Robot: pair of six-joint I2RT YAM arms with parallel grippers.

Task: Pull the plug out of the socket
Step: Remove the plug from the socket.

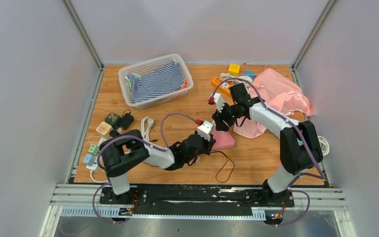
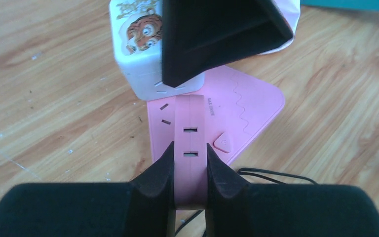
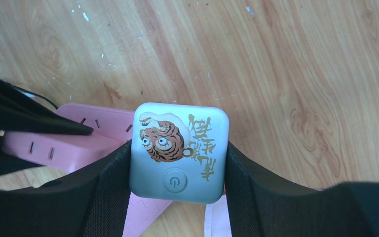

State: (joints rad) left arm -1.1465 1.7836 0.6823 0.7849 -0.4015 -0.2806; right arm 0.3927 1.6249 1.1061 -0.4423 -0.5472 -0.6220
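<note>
The pink socket (image 2: 237, 106) was laid flat on the wooden table (image 1: 256, 158), near its middle, with a thin black cable (image 2: 271, 173) looped just beside its near end. The raised ridge along the socket's top was pinched at the near end by the left gripper (image 2: 190, 159), whose jaws were drawn narrow and pressed against both sides of the ridge. The white plug (image 3: 178, 150), a rounded cube printed with a tiger and a round power button, was seen at the far end of the socket. It was clamped from both sides by the right gripper (image 3: 177, 170), the jaws being set flat against the plug's walls. Whether the prongs were seated in the slots could not be told, as the plug's underside was hidden. A pink cloth (image 1: 286, 94) was spread at the far right of the table, and a white basket (image 1: 147, 62) holding a striped cloth (image 1: 155, 81) was placed at the far left.
</note>
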